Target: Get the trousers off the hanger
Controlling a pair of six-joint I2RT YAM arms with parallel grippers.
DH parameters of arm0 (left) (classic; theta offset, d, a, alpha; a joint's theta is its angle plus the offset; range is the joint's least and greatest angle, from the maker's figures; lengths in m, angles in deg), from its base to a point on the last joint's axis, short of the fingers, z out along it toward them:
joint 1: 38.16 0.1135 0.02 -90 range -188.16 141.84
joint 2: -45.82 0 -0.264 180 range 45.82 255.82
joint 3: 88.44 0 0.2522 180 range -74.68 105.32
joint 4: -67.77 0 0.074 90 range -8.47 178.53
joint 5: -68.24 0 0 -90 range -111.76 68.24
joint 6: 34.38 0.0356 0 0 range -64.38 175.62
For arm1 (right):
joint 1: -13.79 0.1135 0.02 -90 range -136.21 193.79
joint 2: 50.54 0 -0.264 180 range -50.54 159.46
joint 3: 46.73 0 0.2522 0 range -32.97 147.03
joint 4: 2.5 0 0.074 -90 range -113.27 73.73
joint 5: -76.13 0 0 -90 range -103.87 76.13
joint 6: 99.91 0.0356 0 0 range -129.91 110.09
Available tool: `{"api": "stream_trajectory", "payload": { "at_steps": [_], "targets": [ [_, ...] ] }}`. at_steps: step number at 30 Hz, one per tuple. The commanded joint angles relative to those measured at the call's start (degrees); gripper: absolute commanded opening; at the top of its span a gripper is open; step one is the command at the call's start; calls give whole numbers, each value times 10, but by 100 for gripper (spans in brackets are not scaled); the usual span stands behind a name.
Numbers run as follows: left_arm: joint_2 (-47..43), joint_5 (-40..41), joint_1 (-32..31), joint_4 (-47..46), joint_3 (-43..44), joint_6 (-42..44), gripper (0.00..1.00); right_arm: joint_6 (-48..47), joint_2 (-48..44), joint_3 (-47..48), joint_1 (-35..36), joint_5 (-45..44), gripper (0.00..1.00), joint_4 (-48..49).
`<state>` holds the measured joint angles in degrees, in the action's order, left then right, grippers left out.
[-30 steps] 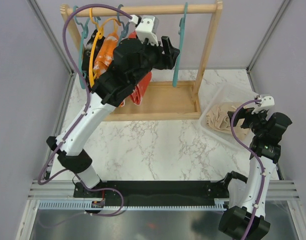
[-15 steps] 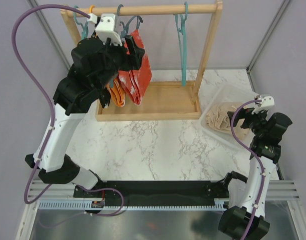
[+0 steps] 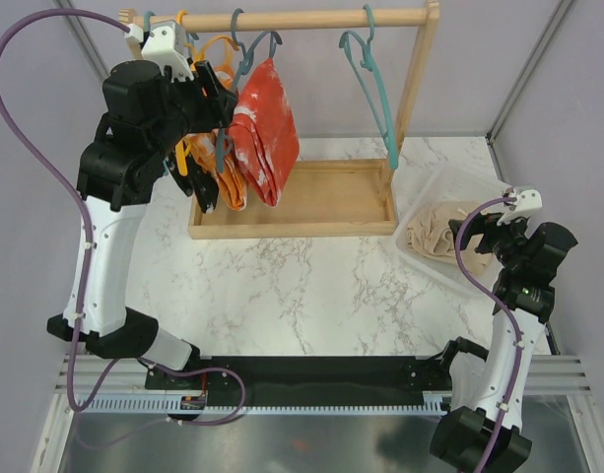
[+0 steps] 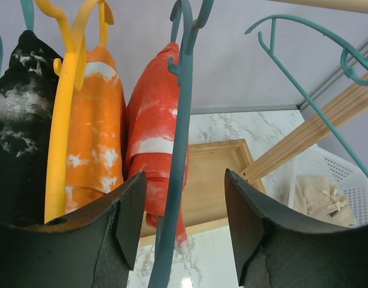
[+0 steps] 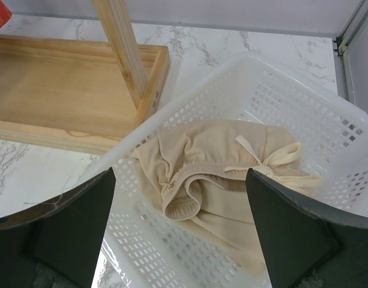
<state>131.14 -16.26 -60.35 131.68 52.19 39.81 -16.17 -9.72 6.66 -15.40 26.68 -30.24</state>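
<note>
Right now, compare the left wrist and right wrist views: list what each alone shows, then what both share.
Only the left wrist: the black trousers and orange trousers, the yellow hanger, the teal hangers. Only the right wrist: the drawstring on the beige trousers. Both: the beige trousers in the white basket, the wooden tray, the marble table, and the red trousers, just a corner in the right wrist view.

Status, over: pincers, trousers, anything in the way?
Left pincer open, teal hanger between its fingers. Right pincer open above beige trousers in basket. Red trousers, orange trousers, black trousers hang from rail. Yellow hanger close alongside.
</note>
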Motion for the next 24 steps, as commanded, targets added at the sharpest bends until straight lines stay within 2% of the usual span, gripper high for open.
{"api": "stream_trajectory", "payload": {
  "at_steps": [1,12,13,16,24],
  "targets": [
    [21,-32,13,3,22,-17,61,-5,-7,2,-5,20,98,16],
    [105,-27,15,5,73,-1,44,-5,-7,1,-9,22,98,17],
    [108,-26,15,5,72,1,29,-5,-7,2,-9,22,98,16],
    [114,-27,15,5,71,2,2,-5,-7,2,-9,22,98,16],
    [99,-21,15,-25,112,-11,2,-2,-5,1,-10,28,98,18]
  ]
}}
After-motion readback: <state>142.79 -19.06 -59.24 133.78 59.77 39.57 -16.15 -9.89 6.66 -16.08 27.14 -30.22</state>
